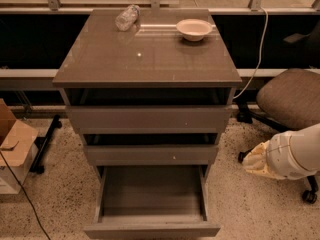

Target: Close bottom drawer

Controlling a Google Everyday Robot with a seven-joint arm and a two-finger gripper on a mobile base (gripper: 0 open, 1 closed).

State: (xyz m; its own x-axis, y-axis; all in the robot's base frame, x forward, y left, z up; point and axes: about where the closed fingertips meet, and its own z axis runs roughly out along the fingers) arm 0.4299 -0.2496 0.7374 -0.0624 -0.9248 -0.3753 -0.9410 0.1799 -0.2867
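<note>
The bottom drawer (152, 196), a wide, shallow grey box, stands pulled out, while the pale rounded gripper (256, 161) hangs low to its right, state untellable.

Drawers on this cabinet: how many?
3: top drawer highest, middle drawer below it, bottom drawer lowest, pulled out. None look hidden. No tool in view; arm at lower right.

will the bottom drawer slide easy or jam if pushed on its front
The bottom drawer looks empty, so probably light and easy to slide. Its front is wide and handleless; an off-centre push might skew it. The gripper is in view at lower right.
</note>
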